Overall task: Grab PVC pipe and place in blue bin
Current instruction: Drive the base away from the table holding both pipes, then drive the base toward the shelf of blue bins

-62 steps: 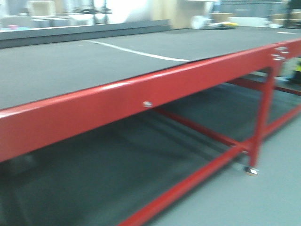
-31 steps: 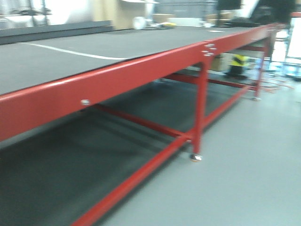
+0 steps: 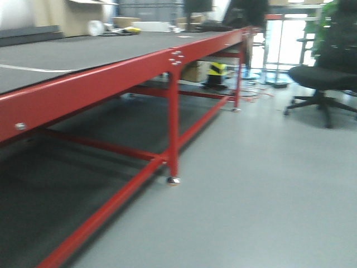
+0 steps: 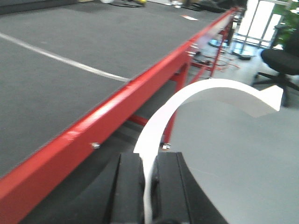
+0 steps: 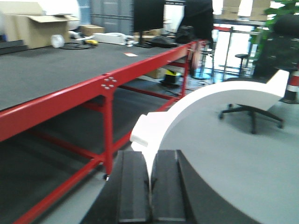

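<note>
Long red metal table frame (image 3: pixel 100 84): glossy paint. Its dark grey tabletop (image 3: pixel 83 53): matt. Beside the frame, curved white strip (image 4: pixel 219 91) in left gripper (image 4: pixel 148 161): smooth, matt.

Front view motion-blurred throughout. red table (image 3: pixel 111 78) cut off at left edge, office chair (image 3: pixel 323 78) at right. Far tabletop clutter (image 3: pixel 131 25) partly identifiable. Lower end of each white strip (image 4: pixel 205 91) (image 5: pixel 219 100) hidden between pads of left gripper (image 4: pixel 148 161) and right gripper (image 5: pixel 149 156).
</note>
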Robot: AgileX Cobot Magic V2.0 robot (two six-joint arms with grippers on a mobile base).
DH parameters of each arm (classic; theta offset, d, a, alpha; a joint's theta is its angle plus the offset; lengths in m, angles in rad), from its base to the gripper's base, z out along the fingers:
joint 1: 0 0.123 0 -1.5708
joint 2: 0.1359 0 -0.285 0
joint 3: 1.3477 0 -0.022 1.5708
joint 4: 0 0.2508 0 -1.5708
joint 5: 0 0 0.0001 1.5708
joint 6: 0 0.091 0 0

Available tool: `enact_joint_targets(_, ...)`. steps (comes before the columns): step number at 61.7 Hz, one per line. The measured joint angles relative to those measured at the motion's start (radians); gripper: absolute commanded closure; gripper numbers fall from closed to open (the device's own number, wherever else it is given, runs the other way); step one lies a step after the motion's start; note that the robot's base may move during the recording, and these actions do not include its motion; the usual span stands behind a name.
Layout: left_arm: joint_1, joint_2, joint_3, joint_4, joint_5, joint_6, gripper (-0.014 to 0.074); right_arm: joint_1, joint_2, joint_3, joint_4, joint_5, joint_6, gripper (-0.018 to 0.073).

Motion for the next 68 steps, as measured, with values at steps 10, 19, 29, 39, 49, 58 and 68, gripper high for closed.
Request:
enact_joint_targets(10, 0.000, 0.000, 0.000, 0.000, 0.000, 0.000, 0.0707, 0.000, 0.000, 0.000, 0.000, 0.000, 0.000, 0.0728)
enact_joint_targets(19, 0.000, 0.000, 0.000, 0.000, 0.000, 0.000, 0.0707, 0.000, 0.000, 0.000, 0.000, 0.000, 0.000, 0.0728)
enact_joint_targets(29, 0.000, 0.000, 0.000, 0.000, 0.000, 0.000, 0.0707, 0.000, 0.000, 0.000, 0.000, 0.000, 0.000, 0.0728)
enact_joint_targets(39, 0.000, 0.000, 0.000, 0.000, 0.000, 0.000, 0.0707, 0.000, 0.000, 0.000, 0.000, 0.000, 0.000, 0.0728)
enact_joint_targets(49, 0.000, 0.000, 0.000, 0.000, 0.000, 0.000, 0.0707, 0.000, 0.000, 0.000, 0.000, 0.000, 0.000, 0.0728)
enact_joint_targets(58, 0.000, 0.000, 0.000, 0.000, 0.000, 0.000, 0.0707, 0.000, 0.000, 0.000, 0.000, 0.000, 0.000, 0.0728)
enact_joint_targets(68, 0.000, 0.000, 0.000, 0.000, 0.000, 0.000, 0.0707, 0.000, 0.000, 0.000, 0.000, 0.000, 0.000, 0.0728)
